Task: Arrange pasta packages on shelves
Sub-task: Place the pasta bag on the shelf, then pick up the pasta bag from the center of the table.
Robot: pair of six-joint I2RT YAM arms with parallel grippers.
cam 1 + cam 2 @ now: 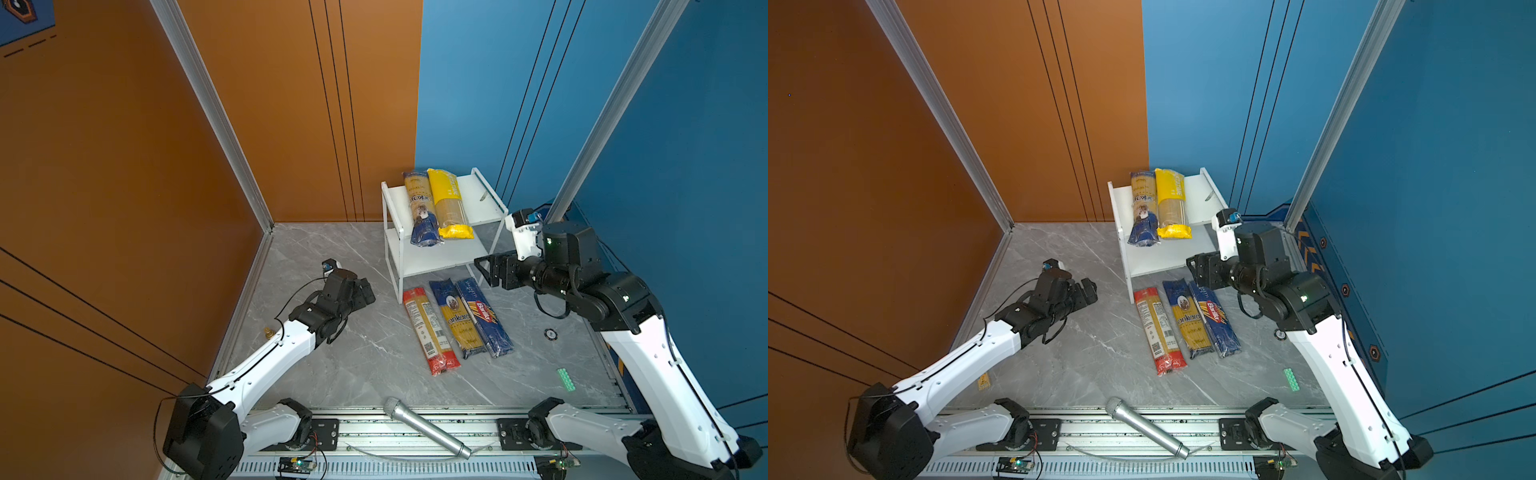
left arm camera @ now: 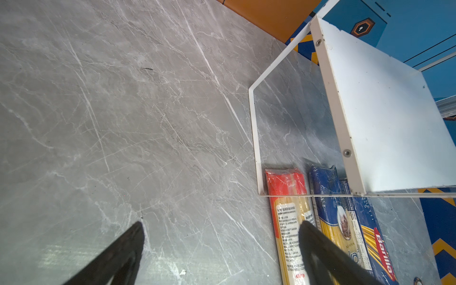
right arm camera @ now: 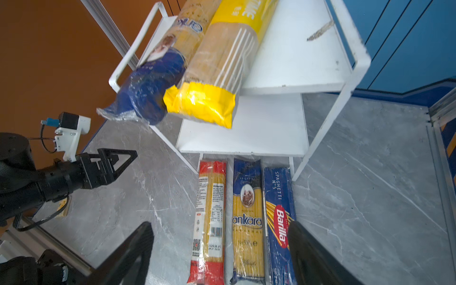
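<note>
Yellow bag [image 1: 449, 203] + one ankara [image 1: 420, 208] on top shelf [image 1: 478, 212]; three wait on table [image 1: 332, 353]. Right gripper [image 3: 220, 223] wide, empty, prob. takes Barilla [image 3: 280, 222] next; left gripper [image 2: 221, 223] wide too.

Glossy crinkled plastic pasta bags [image 3: 248, 219]; matt white shelves [image 3: 291, 49], possibly painted wood.

Two brand names readable
The dark blue bag [image 3: 278, 187] reads "Barilla" and "SPAGHETTI N°5"; the blue-and-yellow bag [image 3: 247, 222] beside it reads "ankara"; the red bag [image 3: 212, 209] carries a barcode label, its print too small.
</note>
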